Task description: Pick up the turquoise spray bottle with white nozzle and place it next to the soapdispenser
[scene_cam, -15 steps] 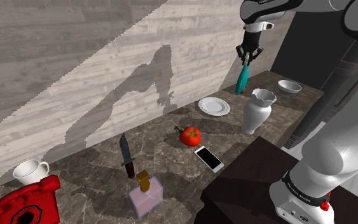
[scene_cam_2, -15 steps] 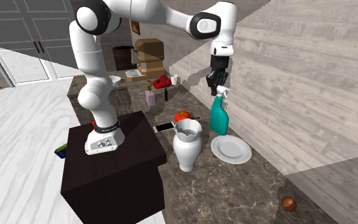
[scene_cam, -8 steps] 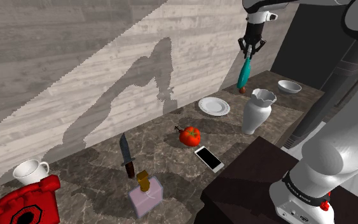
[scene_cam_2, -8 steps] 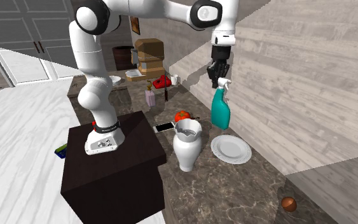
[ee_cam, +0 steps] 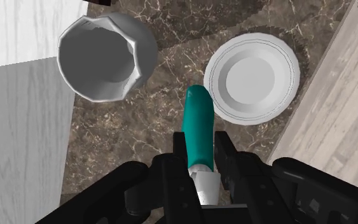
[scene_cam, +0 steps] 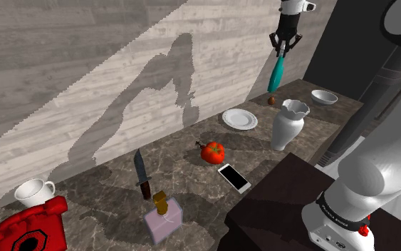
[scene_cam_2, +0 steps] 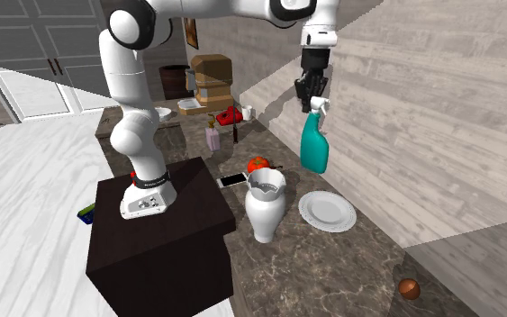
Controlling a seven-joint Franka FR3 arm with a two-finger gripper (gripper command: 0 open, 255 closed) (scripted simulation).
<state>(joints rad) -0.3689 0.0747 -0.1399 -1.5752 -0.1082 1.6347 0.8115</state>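
The turquoise spray bottle [scene_cam: 276, 73] [scene_cam_2: 314, 147] [ee_cam: 197, 130] with a white nozzle hangs in the air, high above the marble counter [scene_cam: 113, 178]. My gripper [scene_cam: 286, 45] [scene_cam_2: 313, 102] [ee_cam: 201, 156] is shut on its nozzle, just above the neck. In the wrist view the bottle points down between a white plate [ee_cam: 254, 76] and a white vase [ee_cam: 104, 57]. The pale pink soap dispenser [scene_cam: 163, 216] [scene_cam_2: 212, 136] with a gold pump stands near the counter's front edge, far from the bottle, at the shoulder view's lower left.
On the counter lie a plate [scene_cam: 239, 118], vase [scene_cam: 289, 123], bowl [scene_cam: 325, 97], tomato [scene_cam: 212, 150], phone [scene_cam: 233, 177], knife [scene_cam: 142, 174], white mug [scene_cam: 33, 191] and red telephone [scene_cam: 22, 228]. A small brown ball [scene_cam_2: 408, 287] sits at the far end. The wooden wall runs close behind the bottle.
The gripper has risen with the spray bottle over the last second, lifting it well clear of the counter. Nothing else has moved.
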